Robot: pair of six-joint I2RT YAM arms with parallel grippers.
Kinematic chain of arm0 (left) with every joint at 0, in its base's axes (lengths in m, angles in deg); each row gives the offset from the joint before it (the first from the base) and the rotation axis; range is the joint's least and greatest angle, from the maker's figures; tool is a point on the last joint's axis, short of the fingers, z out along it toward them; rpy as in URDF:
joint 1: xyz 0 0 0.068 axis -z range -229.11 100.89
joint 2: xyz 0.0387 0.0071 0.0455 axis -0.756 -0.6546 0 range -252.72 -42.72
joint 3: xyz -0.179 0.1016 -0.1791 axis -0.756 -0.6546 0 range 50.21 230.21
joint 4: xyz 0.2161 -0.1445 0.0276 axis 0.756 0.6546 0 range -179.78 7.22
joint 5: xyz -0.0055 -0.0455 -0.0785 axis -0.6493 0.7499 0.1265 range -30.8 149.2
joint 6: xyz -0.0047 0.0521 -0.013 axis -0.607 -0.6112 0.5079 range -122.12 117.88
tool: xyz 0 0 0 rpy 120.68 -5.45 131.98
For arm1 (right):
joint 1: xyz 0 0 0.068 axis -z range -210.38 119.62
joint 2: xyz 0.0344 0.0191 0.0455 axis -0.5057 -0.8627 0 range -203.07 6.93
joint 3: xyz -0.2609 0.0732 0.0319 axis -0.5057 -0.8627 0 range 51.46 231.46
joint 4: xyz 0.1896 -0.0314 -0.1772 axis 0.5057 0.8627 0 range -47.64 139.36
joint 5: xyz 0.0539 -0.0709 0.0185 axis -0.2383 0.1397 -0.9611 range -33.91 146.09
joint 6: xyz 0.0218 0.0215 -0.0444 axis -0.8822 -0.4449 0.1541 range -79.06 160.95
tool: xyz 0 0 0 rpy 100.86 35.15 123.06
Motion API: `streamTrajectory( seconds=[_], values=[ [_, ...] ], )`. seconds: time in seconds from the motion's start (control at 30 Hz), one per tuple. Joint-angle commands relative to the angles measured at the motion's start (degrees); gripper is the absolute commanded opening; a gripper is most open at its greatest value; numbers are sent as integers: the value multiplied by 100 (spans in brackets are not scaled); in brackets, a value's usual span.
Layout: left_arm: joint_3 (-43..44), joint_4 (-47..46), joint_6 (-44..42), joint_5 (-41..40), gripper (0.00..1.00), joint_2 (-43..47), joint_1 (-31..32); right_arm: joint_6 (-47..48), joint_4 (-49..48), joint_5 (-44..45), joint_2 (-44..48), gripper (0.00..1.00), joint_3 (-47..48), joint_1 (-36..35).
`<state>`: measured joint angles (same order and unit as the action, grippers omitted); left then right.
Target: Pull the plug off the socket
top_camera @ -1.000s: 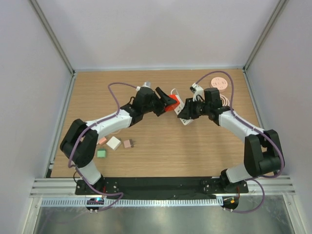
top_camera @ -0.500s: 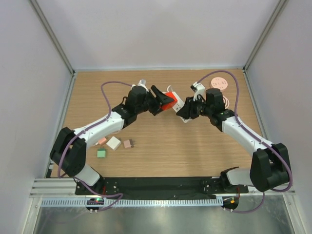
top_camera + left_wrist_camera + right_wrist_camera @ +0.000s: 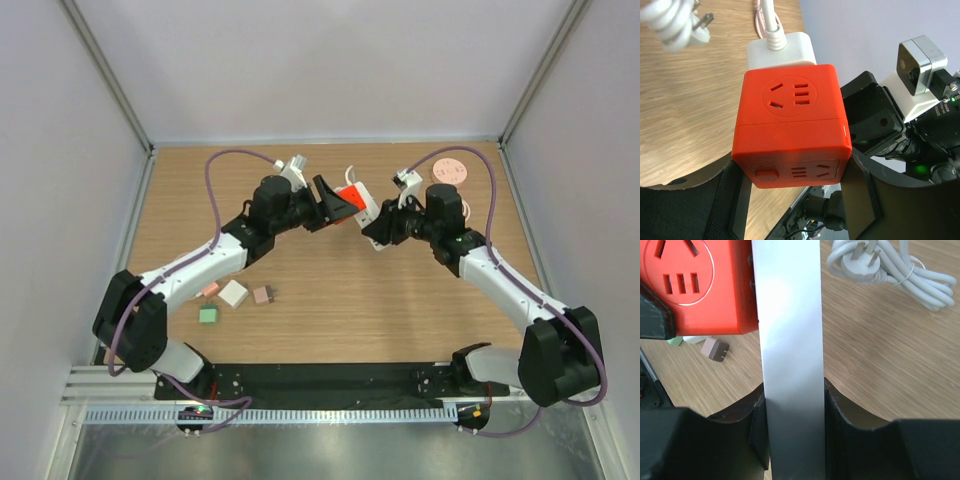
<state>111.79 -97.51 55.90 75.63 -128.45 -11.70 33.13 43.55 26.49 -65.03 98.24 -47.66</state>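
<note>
A red cube socket (image 3: 347, 198) hangs above the table's middle back, held between my two arms. My left gripper (image 3: 333, 204) is shut on the socket (image 3: 792, 125), one finger (image 3: 732, 200) on each side of it. A white power strip sits flush against the socket's far face (image 3: 781, 48), with a white cable leaving it. My right gripper (image 3: 380, 228) is shut on the white power strip, its jaws pressed on both flat sides. The red socket (image 3: 700, 285) touches the power strip's left side there.
A coiled white cable with a pronged plug (image 3: 890, 270) lies at the back right beside a pink disc (image 3: 450, 170). Small blocks lie at the left: pink (image 3: 210, 289), white (image 3: 233, 293), brown (image 3: 263, 295), green (image 3: 208, 314).
Both arms have carried the joined socket and power strip a little upward. The left arm has stretched out further. Both grips have held.
</note>
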Motion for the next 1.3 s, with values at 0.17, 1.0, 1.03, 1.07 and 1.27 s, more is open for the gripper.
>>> streamTrajectory(
  seconds=[0.17,1.0,1.03,1.07,1.27],
  values=[
    [-427,-580,208,399,0,997,-41,-63,-348,2538,95,1,-20,471],
    [-683,-247,-886,1608,0,1551,-49,-422,-795,-464,130,1,-205,1252],
    [-709,-247,-1054,1992,0,1586,-49,-449,-831,-641,113,1,-222,1323],
    [-752,-229,-1195,2153,0,1630,-58,-449,-848,-861,130,1,-240,1410],
    [-1007,-605,-1408,3250,0,1849,-67,-423,-893,-1153,86,1,-231,1455]
  ],
)
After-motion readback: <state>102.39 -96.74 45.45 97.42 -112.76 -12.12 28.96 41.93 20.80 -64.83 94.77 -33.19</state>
